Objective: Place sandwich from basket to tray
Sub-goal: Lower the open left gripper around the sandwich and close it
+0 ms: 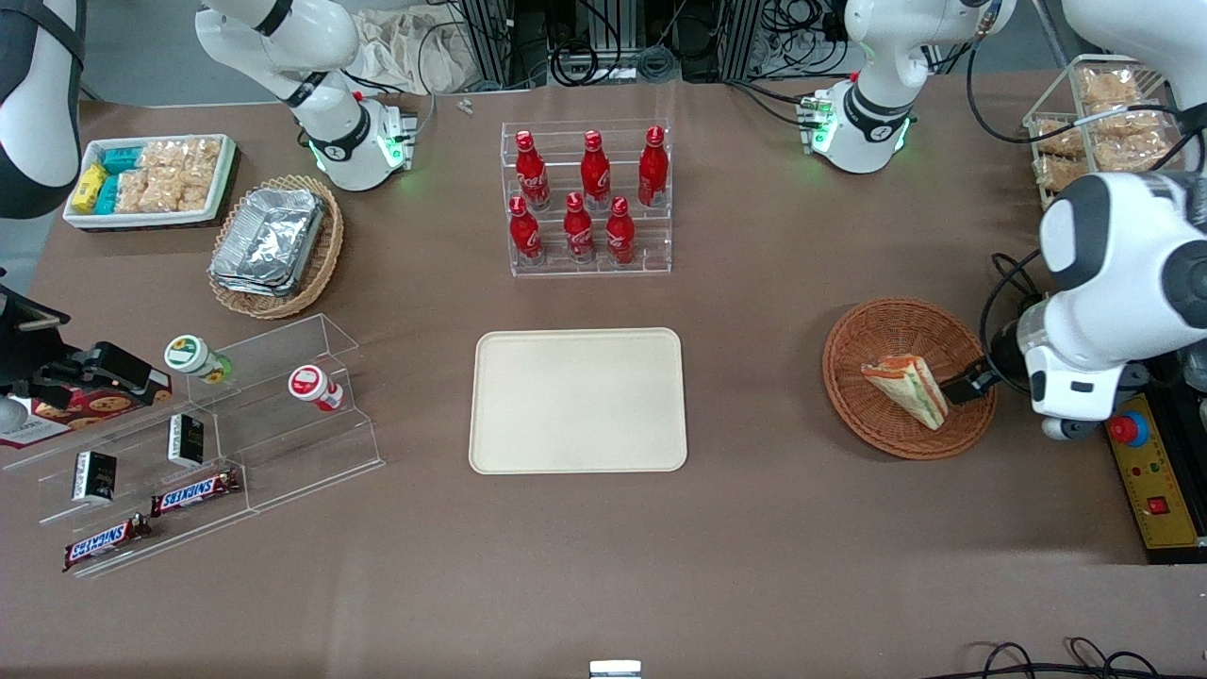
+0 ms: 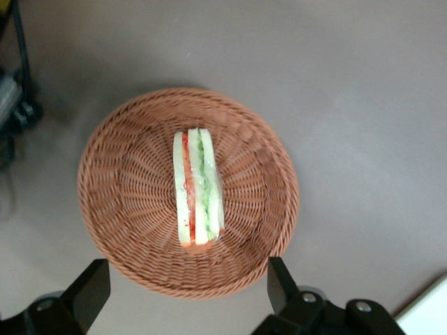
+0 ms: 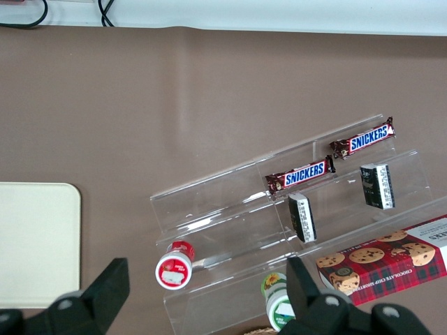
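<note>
The wedge sandwich [image 1: 907,388] in clear wrap lies in the round reddish-brown wicker basket [image 1: 872,328] toward the working arm's end of the table. In the left wrist view the sandwich [image 2: 198,187] stands on edge in the basket [image 2: 133,209], showing pale bread, a red layer and a green layer. My left gripper [image 1: 969,387] hovers above the basket's edge beside the sandwich, open and empty; its two black fingers [image 2: 89,287] hang well above the basket without touching the sandwich. The cream tray [image 1: 578,400] lies bare at the table's middle.
A clear rack of red bottles [image 1: 586,196] stands farther from the front camera than the tray. A tan oval basket with foil containers [image 1: 275,243], a white snack bin [image 1: 149,179] and a clear stepped shelf with snacks [image 1: 203,443] lie toward the parked arm's end. A control box [image 1: 1156,476] sits beside the basket.
</note>
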